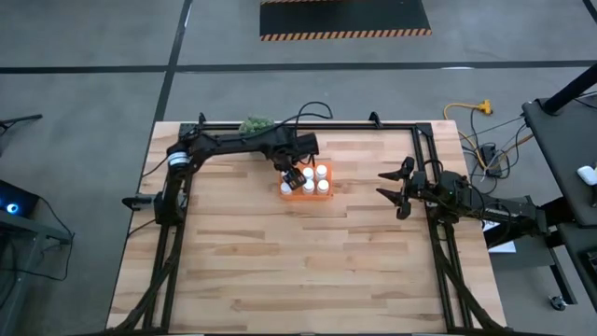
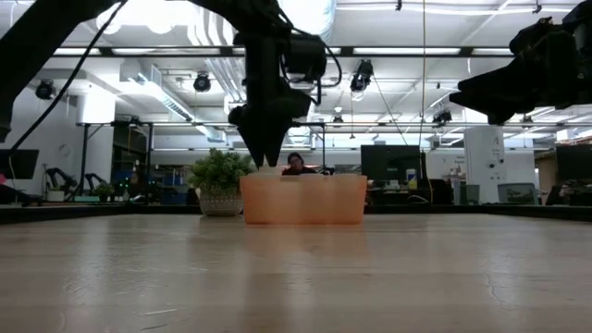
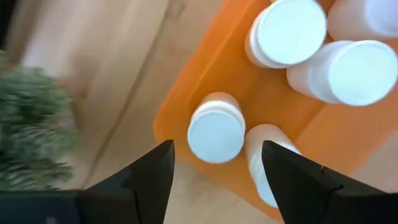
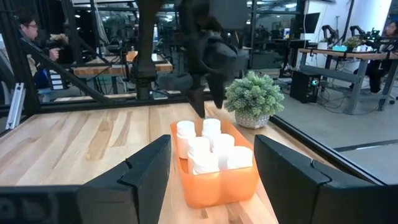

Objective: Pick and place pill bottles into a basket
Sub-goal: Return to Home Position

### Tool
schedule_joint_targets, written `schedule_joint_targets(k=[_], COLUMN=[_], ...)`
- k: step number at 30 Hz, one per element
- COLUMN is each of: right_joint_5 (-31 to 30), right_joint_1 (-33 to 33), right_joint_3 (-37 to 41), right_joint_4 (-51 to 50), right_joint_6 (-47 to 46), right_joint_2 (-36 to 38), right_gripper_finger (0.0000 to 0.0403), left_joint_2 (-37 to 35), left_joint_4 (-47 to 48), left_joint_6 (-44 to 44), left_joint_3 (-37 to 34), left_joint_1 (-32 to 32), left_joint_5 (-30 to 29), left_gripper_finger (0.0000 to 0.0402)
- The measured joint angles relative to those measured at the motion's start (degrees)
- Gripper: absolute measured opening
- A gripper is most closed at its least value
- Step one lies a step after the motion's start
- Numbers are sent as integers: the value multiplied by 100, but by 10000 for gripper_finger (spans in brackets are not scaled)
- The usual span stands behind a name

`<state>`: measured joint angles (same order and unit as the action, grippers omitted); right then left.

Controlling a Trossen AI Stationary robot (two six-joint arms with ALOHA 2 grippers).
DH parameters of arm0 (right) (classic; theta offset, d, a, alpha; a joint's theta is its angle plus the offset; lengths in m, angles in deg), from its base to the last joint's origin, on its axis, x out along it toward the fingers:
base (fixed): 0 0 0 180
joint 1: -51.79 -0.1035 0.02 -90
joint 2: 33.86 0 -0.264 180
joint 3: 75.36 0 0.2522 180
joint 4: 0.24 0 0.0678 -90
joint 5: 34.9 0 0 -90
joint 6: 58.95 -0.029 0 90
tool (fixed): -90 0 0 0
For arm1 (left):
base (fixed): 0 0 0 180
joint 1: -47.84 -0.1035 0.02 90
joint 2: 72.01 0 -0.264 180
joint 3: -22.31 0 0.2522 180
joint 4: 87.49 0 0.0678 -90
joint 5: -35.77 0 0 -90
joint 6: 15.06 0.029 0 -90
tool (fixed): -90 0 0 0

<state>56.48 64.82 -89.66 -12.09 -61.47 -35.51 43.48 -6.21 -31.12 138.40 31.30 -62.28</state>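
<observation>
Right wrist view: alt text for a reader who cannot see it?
An orange basket holds upright white pill bottles on the table, framed by the open right gripper. The left gripper hangs above its far end, near a plant.

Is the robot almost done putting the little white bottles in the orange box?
Nearly done. The pill bottles all seem to stand inside the basket; none shows on the table. The left claw hangs open and empty just above them. The right claw waits open off to the side. Left to do: pull the arms back home.
</observation>
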Motion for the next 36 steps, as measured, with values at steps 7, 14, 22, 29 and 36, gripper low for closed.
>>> schedule_joint_targets(k=[7,14,22,29,36], right_joint_5=[-2,-3,4,1,1], right_joint_1=[1,1,0,1,1], right_joint_3=[0,0,0,0,0], right_joint_4=[0,0,0,0,0], right_joint_6=[-1,0,0,0,0], right_joint_2=[-1,-4,2,0,-2], right_gripper_finger=[219,219,219,219,219], left_joint_2=[-498,-835,-816,-813,-1625], left_joint_4=[-189,-798,-2075,-3023,-5511], left_joint_6=[328,487,103,1653,2373], left_joint_3=[-46,-70,-150,-1060,-3077], left_joint_1=[574,1388,1896,2060,1855], left_joint_5=[-1492,-1992,-1914,-618,1072], left_gripper_finger=[224,224,225,225,225])
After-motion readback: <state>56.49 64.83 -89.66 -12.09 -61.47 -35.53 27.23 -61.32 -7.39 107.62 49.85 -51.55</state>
